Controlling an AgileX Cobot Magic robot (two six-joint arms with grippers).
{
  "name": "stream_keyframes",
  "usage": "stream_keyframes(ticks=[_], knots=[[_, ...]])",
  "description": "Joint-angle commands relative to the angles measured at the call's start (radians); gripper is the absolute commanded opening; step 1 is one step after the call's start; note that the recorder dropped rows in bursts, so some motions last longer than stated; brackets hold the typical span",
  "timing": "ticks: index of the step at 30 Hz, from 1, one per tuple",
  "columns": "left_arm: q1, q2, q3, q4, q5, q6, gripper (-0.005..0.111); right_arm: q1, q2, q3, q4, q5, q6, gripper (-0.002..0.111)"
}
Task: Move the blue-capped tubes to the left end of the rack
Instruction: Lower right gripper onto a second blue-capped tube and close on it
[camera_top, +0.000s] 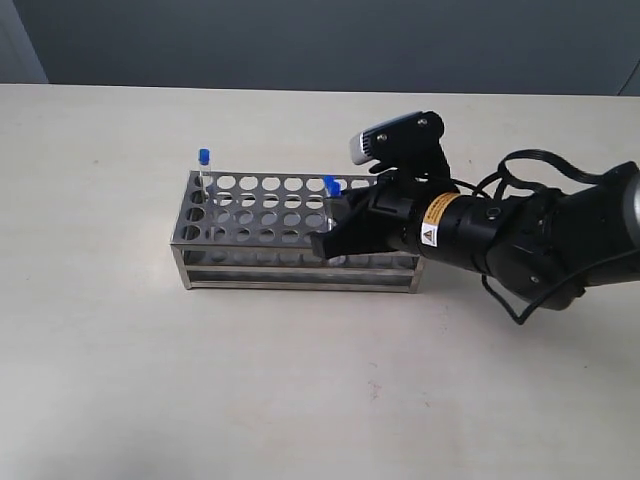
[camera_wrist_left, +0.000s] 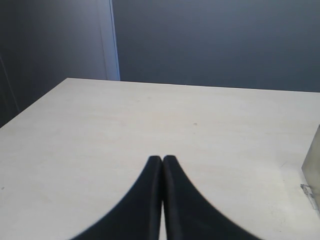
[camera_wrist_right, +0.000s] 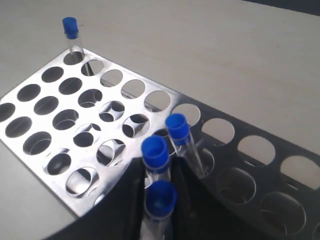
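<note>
Your L jaws are pressed together; R jaws hug one blue-capped tube (camera_wrist_right: 155, 149), can't tell if squeezing.
Two more tubes stand just beside it, 4th tube (camera_wrist_right: 70, 27) at the rack (camera_top: 290, 275) corner.

Right arm (camera_top: 500, 235) hides rack (camera_top: 270, 268) right end; nearest blue-capped tube (camera_wrist_right: 161, 200) blurred, perhaps between jaws.

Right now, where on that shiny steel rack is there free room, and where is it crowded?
The left end of the shiny steel rack is mostly free: empty holes border the single blue-capped clear tube in its far corner. The pale tabletop in front is bare too. Crowded mid-rack: three more blue-capped tubes bunch at the black right gripper.
</note>
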Motion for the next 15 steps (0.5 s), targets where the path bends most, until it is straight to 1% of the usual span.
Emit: stream_keyframes(ticks=[1,4,7,8,10,12,14,15], knots=[[-0.009,-0.004,0.003,-0.005,0.003,-0.002,0.0,0.008,0.051,0.002,-0.041,0.025,0.048,0.0],[-0.009,-0.004,0.003,-0.005,0.003,-0.002,0.0,0.008,0.055,0.002,-0.065,-0.026,0.047,0.001],[-0.009,-0.004,0.003,-0.005,0.003,-0.002,0.0,0.008,0.055,0.002,-0.075,-0.035,0.047,0.002],[-0.009,-0.004,0.003,-0.005,0.003,-0.002,0.0,0.008,0.055,0.002,-0.079,-0.015,0.049,0.005],[-0.009,-0.004,0.003,-0.005,0.003,-0.002,0.0,0.008,0.055,0.002,-0.079,0.022,0.054,0.018],[-0.009,-0.004,0.003,-0.005,0.003,-0.002,0.0,0.008,0.055,0.002,-0.079,0.055,0.054,0.035],[-0.009,-0.004,0.003,-0.005,0.003,-0.002,0.0,0.008,0.055,0.002,-0.082,0.078,0.054,0.047],[-0.009,-0.004,0.003,-0.003,0.003,-0.002,0.0,0.008,0.055,0.002,-0.082,0.088,0.054,0.051]])
